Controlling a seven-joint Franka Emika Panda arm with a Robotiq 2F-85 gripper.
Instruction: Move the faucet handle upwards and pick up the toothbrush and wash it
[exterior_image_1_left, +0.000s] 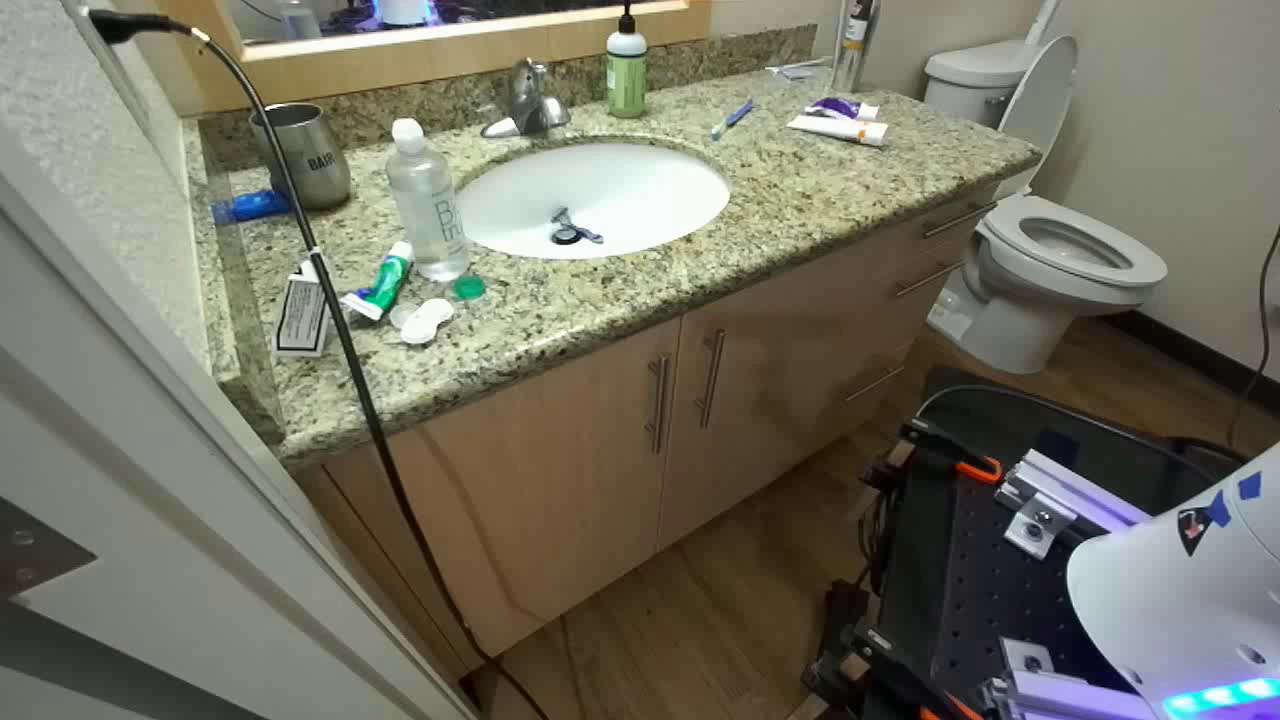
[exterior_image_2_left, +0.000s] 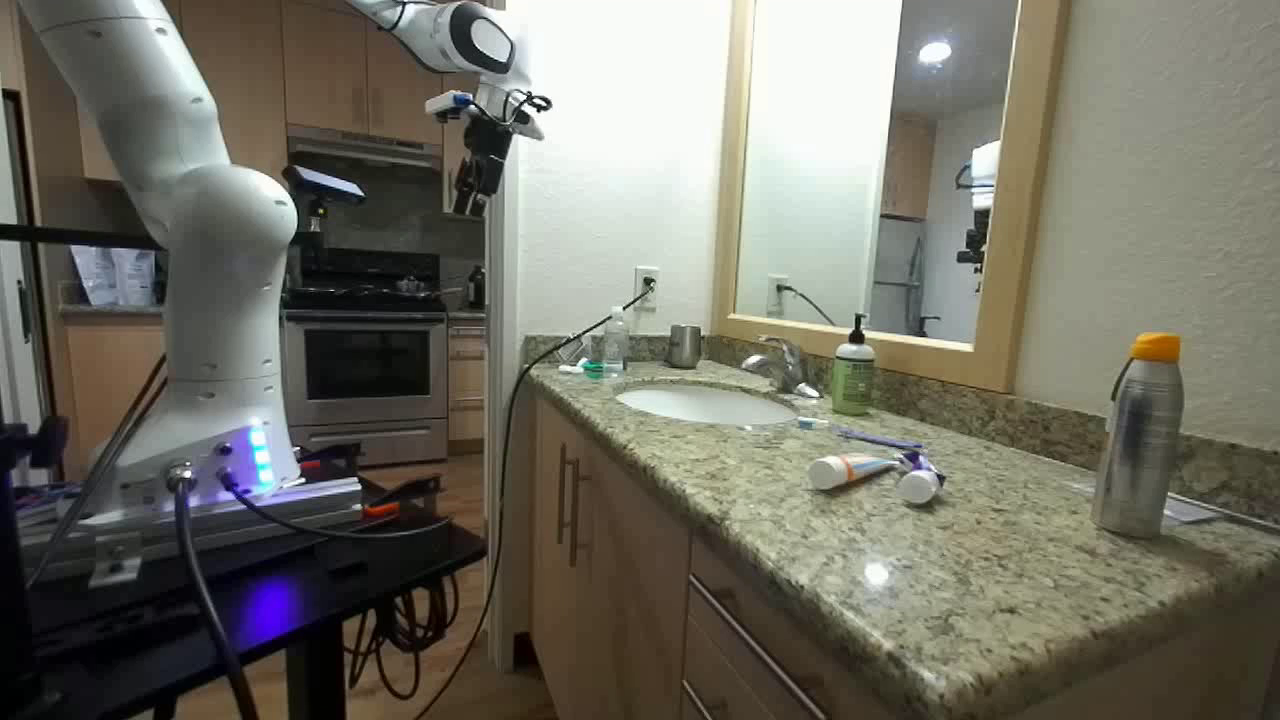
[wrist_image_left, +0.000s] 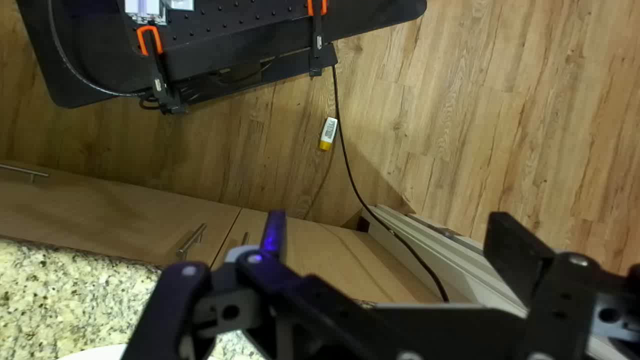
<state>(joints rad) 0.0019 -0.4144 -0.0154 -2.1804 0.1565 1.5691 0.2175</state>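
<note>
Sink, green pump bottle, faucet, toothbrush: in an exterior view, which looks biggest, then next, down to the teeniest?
1. Sink
2. Green pump bottle and faucet: too alike to rank
3. Toothbrush

shiny metal faucet (exterior_image_1_left: 530, 100), glossy stone countertop (exterior_image_2_left: 960, 560), smooth basin (exterior_image_1_left: 650, 190)

At upper centre, the faucet handle (exterior_image_1_left: 527, 76) is silvery grey, the basin (exterior_image_1_left: 620, 190) white, the toothbrush (exterior_image_1_left: 738, 115) blue, the countertop (exterior_image_1_left: 800, 195) speckled green-beige.

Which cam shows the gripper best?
The wrist view: there the gripper is large, jaws wide apart and empty, though blurred and cropped. In an exterior view the whole gripper hangs small from the arm; no further view shows it.
</note>
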